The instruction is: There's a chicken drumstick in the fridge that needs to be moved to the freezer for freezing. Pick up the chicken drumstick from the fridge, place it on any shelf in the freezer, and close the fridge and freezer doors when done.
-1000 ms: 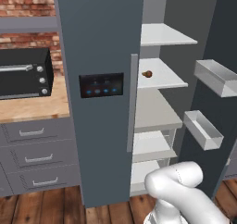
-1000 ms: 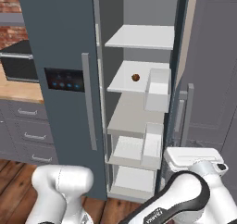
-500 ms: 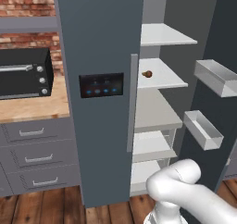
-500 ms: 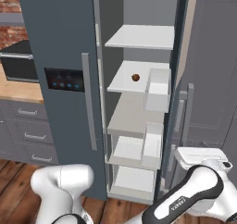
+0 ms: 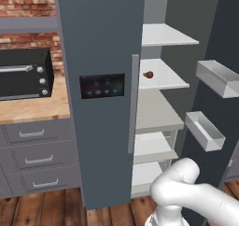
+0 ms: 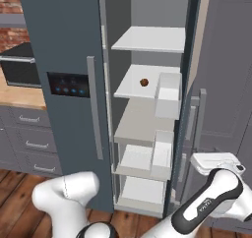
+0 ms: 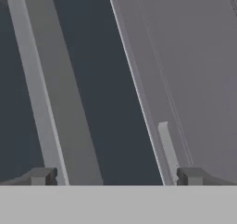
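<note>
The chicken drumstick (image 5: 148, 74) (image 6: 144, 82) is a tiny orange-brown lump on the second light-grey shelf (image 5: 163, 78) of the fridge (image 6: 147, 109), which stands wide open. The plain fridge door (image 5: 226, 38) is swung out to the right, with its grey bar handle (image 6: 201, 115) on the outer face. The freezer door (image 5: 98, 43) with the black panel (image 5: 101, 85) is shut. My gripper (image 7: 116, 177) is open, low beside the fridge door's outer face. The handle (image 7: 41, 89) runs close to my left fingertip (image 7: 44, 176), and nothing is held.
Two clear bins (image 5: 217, 78) (image 5: 204, 129) hang inside the open fridge door. A black toaster oven (image 5: 23, 73) sits on the wood counter (image 5: 32, 108) above grey drawers (image 5: 32, 159) at left. A tall grey cabinet (image 6: 226, 60) stands right of the fridge door.
My hand has shifted slightly to the right beside the open fridge door. The doors and the drumstick have not moved.
</note>
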{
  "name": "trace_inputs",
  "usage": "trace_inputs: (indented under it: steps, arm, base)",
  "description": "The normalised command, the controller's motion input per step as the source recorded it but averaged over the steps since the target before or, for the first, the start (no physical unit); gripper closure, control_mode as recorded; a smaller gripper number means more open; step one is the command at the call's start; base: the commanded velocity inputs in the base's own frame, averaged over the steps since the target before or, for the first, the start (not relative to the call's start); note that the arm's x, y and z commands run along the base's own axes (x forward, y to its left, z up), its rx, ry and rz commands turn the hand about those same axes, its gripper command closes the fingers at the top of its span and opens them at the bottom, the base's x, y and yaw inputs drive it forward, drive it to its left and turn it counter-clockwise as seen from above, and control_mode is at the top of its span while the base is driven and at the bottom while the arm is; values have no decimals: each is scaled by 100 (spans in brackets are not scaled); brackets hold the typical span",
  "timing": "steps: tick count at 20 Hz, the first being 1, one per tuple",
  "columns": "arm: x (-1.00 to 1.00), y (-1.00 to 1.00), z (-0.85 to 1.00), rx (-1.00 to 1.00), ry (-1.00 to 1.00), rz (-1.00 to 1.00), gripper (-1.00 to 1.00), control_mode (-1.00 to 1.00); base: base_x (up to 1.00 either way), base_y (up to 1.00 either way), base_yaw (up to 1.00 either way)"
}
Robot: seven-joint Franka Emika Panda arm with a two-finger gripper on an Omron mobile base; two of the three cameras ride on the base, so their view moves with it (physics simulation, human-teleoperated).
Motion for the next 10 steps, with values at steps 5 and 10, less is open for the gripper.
trace_inputs:
  steps: [5, 10]
  arm:
    - [23, -38, -28, 0, 2, 8, -100, -100]
    - [22, -16, -15, 0, 2, 11, -100, -100]
  base:
    - [0, 0, 0]
    - [0, 0, 0]
